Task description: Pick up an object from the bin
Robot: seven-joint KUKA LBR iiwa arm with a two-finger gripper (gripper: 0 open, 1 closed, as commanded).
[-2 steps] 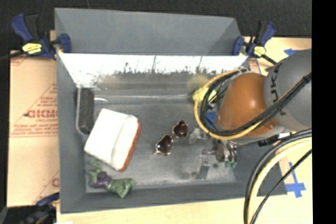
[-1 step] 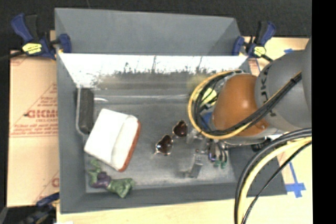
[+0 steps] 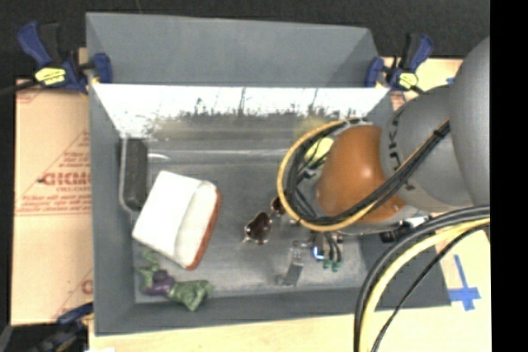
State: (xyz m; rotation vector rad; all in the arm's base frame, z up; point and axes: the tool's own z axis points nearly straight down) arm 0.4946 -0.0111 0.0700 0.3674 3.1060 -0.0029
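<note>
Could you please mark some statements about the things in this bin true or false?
The white and orange block lies in the view's left half of the bin. True.
The green and purple toy lies at the view's right. False: it lies in the bottom left corner.
The small dark brown thing lies between the block and the gripper. True.
The dark grey bar rests on the block. False: it lies along the left wall.

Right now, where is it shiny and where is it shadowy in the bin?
In the camera view, glare whitens the bin's back wall; the white block is brightly lit; the floor by the gripper looks darker, shaded by the arm.
</note>
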